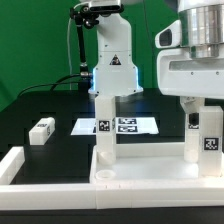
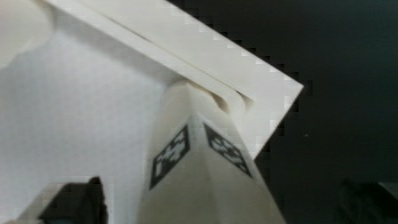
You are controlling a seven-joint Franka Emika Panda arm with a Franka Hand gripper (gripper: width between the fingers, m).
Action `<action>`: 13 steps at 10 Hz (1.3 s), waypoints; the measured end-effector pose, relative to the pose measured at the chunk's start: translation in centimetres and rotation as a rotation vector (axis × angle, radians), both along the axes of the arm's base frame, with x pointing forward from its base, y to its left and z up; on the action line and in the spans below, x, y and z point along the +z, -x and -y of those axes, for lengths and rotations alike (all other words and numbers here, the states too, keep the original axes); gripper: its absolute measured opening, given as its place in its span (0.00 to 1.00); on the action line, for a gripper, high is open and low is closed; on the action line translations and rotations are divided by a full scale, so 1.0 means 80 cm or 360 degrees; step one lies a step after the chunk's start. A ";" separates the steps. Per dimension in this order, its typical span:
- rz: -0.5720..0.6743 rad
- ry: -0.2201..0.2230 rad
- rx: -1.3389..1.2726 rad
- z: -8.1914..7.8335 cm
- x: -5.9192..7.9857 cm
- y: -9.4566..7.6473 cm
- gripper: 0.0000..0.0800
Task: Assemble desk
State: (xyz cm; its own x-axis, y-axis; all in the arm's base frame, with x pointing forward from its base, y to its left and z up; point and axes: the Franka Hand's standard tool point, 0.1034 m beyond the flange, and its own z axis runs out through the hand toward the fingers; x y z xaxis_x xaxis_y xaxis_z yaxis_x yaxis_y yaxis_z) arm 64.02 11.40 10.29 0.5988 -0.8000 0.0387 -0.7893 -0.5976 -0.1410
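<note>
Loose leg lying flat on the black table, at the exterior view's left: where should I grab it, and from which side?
Grip the loose leg across its two long side faces, near mid-length, coming straight down from above. It lies flat on the table with open space around it, and its short square section should suit the gripper's open jaws.

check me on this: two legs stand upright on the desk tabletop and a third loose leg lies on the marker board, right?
Not quite. The loose leg lies on the black table surface, apart from the marker board, toward the exterior view's left. The exterior view shows this. The rest holds: two legs stand upright on the desk tabletop.
</note>
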 end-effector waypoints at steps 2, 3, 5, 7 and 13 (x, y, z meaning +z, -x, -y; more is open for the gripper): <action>0.0046 0.0073 0.0481 0.004 0.005 -0.004 0.81; 0.0054 0.0115 0.0735 0.005 0.004 -0.003 0.81; 0.0050 0.0136 0.0872 0.003 -0.004 0.002 0.81; 0.0046 0.0124 0.0787 0.003 -0.004 0.002 0.66; -0.0015 0.0041 -0.0113 0.003 -0.005 0.004 0.36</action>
State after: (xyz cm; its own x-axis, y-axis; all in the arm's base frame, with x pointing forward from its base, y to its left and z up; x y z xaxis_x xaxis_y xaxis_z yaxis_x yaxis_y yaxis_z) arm 63.71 11.15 9.86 0.5410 -0.8392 0.0547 -0.8310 -0.5435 -0.1185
